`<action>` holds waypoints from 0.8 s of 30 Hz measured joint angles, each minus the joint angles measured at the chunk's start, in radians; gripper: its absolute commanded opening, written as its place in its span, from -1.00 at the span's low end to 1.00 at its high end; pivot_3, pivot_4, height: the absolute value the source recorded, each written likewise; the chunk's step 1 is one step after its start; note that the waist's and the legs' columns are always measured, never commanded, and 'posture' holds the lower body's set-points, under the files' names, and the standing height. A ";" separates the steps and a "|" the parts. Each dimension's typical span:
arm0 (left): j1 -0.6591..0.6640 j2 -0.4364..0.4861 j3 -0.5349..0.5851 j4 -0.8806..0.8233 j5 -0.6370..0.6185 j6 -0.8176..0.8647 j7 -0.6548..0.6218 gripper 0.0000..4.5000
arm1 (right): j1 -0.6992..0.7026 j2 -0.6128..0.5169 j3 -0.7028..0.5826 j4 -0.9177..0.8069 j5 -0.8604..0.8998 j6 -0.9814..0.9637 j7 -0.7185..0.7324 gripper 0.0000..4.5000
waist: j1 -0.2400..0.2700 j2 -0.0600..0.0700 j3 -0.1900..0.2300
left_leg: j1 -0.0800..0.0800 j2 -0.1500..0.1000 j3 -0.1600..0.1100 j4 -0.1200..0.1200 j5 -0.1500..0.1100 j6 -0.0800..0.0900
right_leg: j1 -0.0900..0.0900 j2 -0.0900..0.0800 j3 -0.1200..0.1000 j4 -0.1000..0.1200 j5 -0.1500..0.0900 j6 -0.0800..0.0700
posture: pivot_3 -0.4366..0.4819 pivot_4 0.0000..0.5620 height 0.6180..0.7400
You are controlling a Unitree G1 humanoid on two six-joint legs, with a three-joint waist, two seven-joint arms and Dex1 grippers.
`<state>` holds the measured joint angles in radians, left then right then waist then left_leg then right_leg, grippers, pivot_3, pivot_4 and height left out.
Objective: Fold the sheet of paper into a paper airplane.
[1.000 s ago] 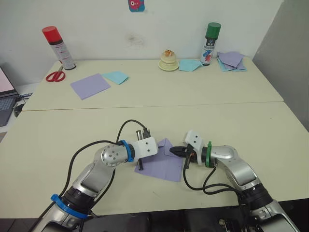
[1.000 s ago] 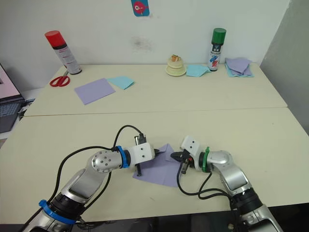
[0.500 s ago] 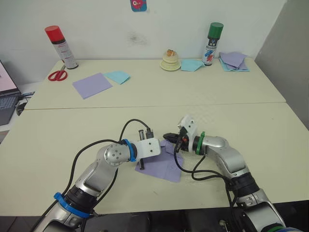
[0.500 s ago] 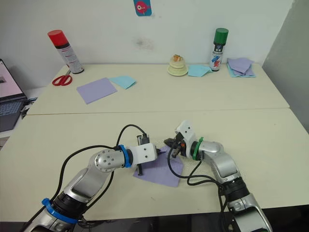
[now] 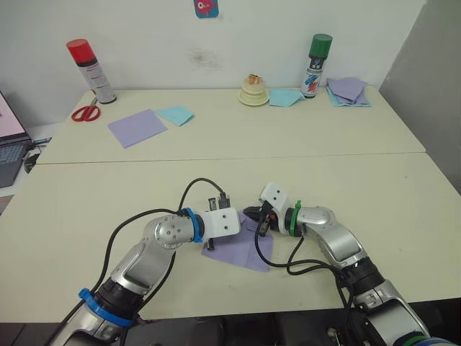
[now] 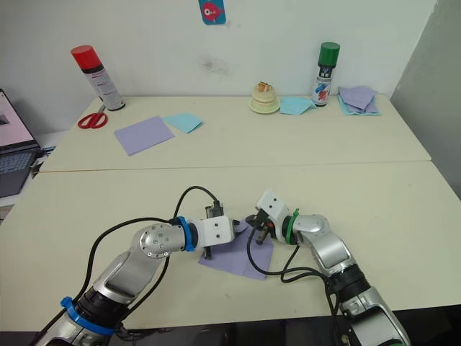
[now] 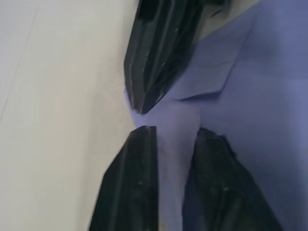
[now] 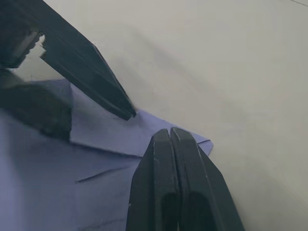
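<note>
Sheet of paper (image 5: 241, 247) flat on near bench (image 5: 86, 194), top corner folded over. Left gripper (image 7: 166, 139) fingers parted slightly, tips resting on the folded corner. Right gripper (image 8: 169, 137) fingers clenched together, pressing the paper's corner edge.

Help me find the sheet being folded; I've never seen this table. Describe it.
On the near half of the cream table, between the two grippers, lies the sheet of paper: lavender, creased, one corner turned over. The other lavender square lies smooth, far back by the scissors.
</note>
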<state>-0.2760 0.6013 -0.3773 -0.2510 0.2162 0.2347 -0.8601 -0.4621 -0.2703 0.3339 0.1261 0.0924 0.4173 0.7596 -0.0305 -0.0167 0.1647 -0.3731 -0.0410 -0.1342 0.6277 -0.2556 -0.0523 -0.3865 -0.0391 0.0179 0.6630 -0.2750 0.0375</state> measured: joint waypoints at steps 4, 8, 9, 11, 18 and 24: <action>0.095 0.046 0.110 -0.099 -0.137 0.110 -0.058 0.50 | 0.010 -0.002 -0.001 -0.009 0.003 -0.006 0.002 -1.00 | -0.002 0.001 0.000 | -0.001 0.001 -0.001 0.000 0.000 0.000 | -0.001 0.000 -0.001 0.000 0.001 -0.001 | -0.05 -0.47 1.00; 0.088 -0.045 0.357 -0.113 -0.356 0.303 -0.011 0.50 | 0.015 -0.005 0.000 -0.011 0.001 -0.011 0.002 -1.00 | -0.001 0.001 0.000 | -0.001 0.000 -0.001 0.001 0.000 0.000 | 0.000 0.000 -0.001 0.000 -0.002 0.003 | -0.05 -0.47 1.00; 0.064 -0.082 0.416 -0.092 -0.398 0.333 0.023 0.42 | 0.015 -0.003 0.002 -0.011 0.001 -0.012 0.002 -1.00 | 0.000 0.000 0.000 | 0.000 0.001 -0.001 0.002 0.000 0.000 | 0.000 0.000 -0.002 0.000 -0.002 0.003 | -0.05 -0.47 1.00; 0.033 -0.136 0.490 -0.052 -0.460 0.366 0.073 0.24 | 0.018 -0.001 0.004 -0.011 0.001 -0.016 0.003 -1.00 | -0.001 0.000 0.000 | 0.000 0.001 0.000 0.002 0.000 0.000 | 0.001 0.001 -0.001 0.000 -0.002 0.003 | -0.05 -0.47 1.00; 0.005 -0.259 0.393 0.086 -0.492 0.359 0.135 -0.73 | 0.017 0.004 0.005 -0.005 0.000 -0.024 0.007 -1.00 | 0.000 0.000 0.000 | 0.000 0.000 0.000 0.002 0.000 -0.001 | 0.000 0.001 0.000 0.000 0.001 -0.002 | -0.05 -0.47 1.00; 0.010 -0.270 0.255 0.198 -0.421 0.294 0.153 -0.97 | 0.017 0.008 0.008 -0.002 0.000 -0.031 0.005 -1.00 | -0.001 0.000 0.000 | 0.000 0.000 0.000 0.001 0.000 -0.001 | 0.000 0.001 0.000 0.000 0.001 -0.002 | -0.05 -0.47 1.00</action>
<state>-0.2656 0.3317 -0.1219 -0.0528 -0.2045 0.5288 -0.7068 -0.4455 -0.2624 0.3421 0.1241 0.0922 0.3858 0.7645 -0.0319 -0.0169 0.1645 -0.3728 -0.0406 -0.1341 0.6290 -0.2553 -0.0528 -0.3864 -0.0386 0.0180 0.6634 -0.2737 0.0358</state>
